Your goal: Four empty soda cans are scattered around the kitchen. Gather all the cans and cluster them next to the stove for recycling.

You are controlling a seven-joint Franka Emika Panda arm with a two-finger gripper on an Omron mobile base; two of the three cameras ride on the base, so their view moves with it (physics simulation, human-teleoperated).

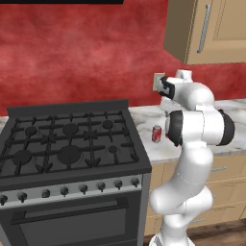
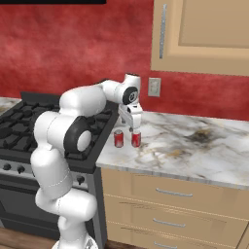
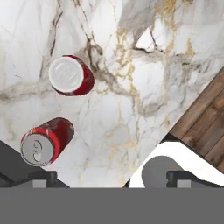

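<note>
Your gripper [image 2: 132, 127] hangs with its jaws spread wide and nothing between them, just above two red soda cans [image 2: 118, 138] standing upright on the marble table [image 2: 194, 146]. Both cans sit just below it, close together and near the stove [image 1: 67, 144], so by the look of it two of the four are delivered and two remain to fetch. The cans are small smooth cylinders with silver tops; the table is glossy veined stone; the stove carries black iron grates.

Two red soda cans [image 2: 127, 138] are shown upright, close together on marble just beside the black stove [image 1: 67, 144].
</note>
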